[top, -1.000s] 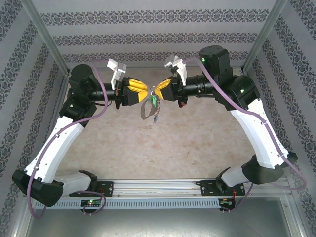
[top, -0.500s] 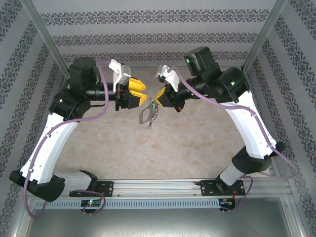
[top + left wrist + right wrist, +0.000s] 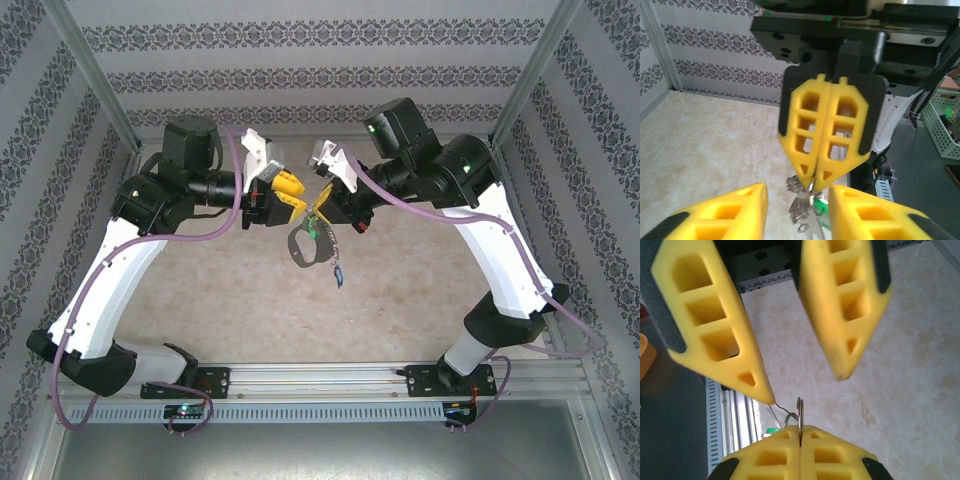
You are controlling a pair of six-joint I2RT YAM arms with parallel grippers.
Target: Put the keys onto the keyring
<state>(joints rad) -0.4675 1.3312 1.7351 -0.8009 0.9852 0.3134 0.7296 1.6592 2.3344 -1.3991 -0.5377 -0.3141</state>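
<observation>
My right tool point(image 3: 322, 210) clenches the keyring point(image 3: 306, 247) so it hangs free at 6 o'clock, within reach of my released left tool point(image 3: 296, 196) at 9 o'clock.

The surface point(image 3: 400, 290) is pale beige with a mottled, marble-like pattern. Wallpapered walls point(image 3: 320, 80) with dark ornamental stripes close it in on the far, left and right sides. A metal rail point(image 3: 320, 378) runs along its near edge, carrying the two black arm bases point(image 3: 185, 368), left and right.
</observation>
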